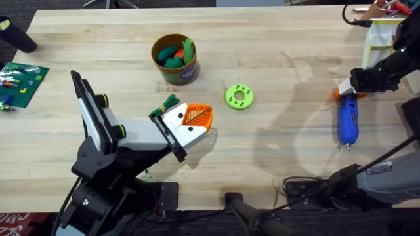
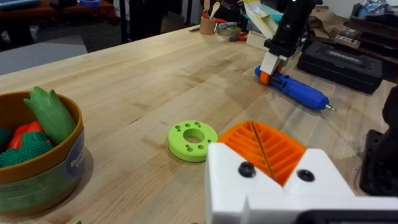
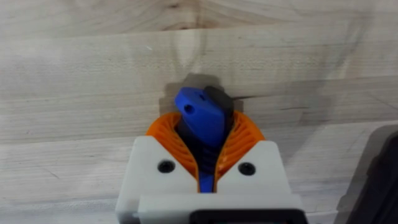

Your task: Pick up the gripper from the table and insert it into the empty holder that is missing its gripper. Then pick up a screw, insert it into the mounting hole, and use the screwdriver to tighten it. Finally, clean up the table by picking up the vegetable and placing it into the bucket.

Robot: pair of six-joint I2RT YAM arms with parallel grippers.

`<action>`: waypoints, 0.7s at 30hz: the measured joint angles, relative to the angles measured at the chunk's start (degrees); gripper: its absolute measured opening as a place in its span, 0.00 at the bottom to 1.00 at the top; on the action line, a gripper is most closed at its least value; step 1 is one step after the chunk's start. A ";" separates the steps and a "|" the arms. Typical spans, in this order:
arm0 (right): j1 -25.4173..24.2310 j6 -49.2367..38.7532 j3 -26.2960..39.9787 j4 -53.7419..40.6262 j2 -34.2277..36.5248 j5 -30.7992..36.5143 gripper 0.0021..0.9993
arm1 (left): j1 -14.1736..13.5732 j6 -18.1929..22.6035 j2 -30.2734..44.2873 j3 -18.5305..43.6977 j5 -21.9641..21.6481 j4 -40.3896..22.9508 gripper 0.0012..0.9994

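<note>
Starting at the left, the bucket is seen holding green and orange vegetables, with the left claw pressed together just beside it over the surface. At the right, the screwdriver lies flat, its rear end clamped by the right claw.

Table: pale wood planks, visible grain, matt finish. Screwdriver: glossy blue plastic body with a thin metal bit; lime-green ring: smooth matt plastic. Gripper pads: ribbed orange, apparently plastic, on white smooth fingers.
</note>
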 joint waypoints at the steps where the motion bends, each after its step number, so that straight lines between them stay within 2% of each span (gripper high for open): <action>1: 0.00 0.04 0.00 0.00 0.00 -0.02 0.09 | 0.00 0.00 0.02 0.00 -0.02 0.00 0.00; 17: 0.00 5.02 0.00 0.39 0.00 0.18 0.09 | 0.00 -0.04 0.02 0.00 -0.02 0.04 0.00; 21: 0.00 8.52 -0.02 0.71 -0.02 0.38 0.09 | 0.00 -0.03 0.00 0.00 -0.02 0.04 0.00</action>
